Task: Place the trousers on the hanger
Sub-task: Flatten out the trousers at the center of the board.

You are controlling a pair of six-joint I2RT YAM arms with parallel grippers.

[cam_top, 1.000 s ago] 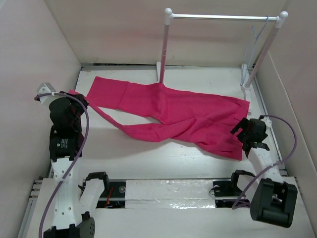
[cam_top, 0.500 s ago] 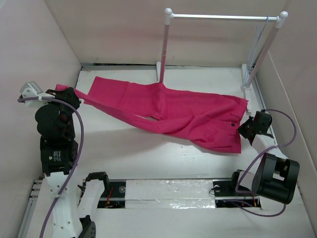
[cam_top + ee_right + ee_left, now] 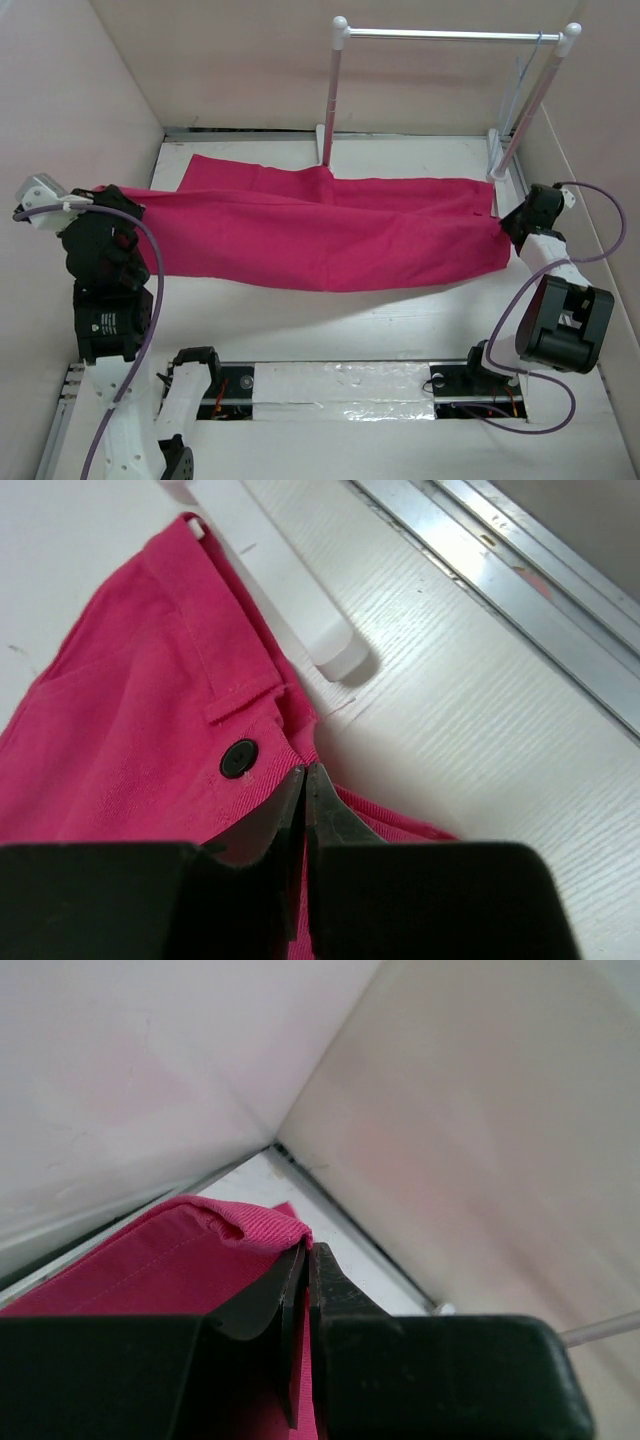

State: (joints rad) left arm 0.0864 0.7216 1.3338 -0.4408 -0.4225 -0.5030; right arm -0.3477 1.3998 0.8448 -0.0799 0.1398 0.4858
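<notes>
The magenta trousers point(image 3: 330, 235) hang stretched in a long band across the table between both grippers. At the far left my left gripper point(image 3: 122, 198) is shut on a leg end; in the left wrist view its jaws point(image 3: 305, 1252) pinch pink fabric point(image 3: 170, 1265). My right gripper point(image 3: 511, 224) is shut on the waistband at the right; the right wrist view has its tips point(image 3: 303, 772) clamped on the cloth beside the dark button point(image 3: 238, 757). The thin pale hanger point(image 3: 517, 72) hangs from the rack bar at the back right, apart from the trousers.
A white-poled rack with a silver bar point(image 3: 450, 34) stands at the back; its left pole point(image 3: 333, 100) rises just behind the trousers, and one white foot point(image 3: 275, 580) lies by the waistband. Pale walls enclose the table, with a metal rail point(image 3: 520, 590) along the right edge.
The right gripper shut on the waistband and drew back to the right. The left arm pulled its leg end further left. The trousers went from a slack, slanting spread to a taut band.
</notes>
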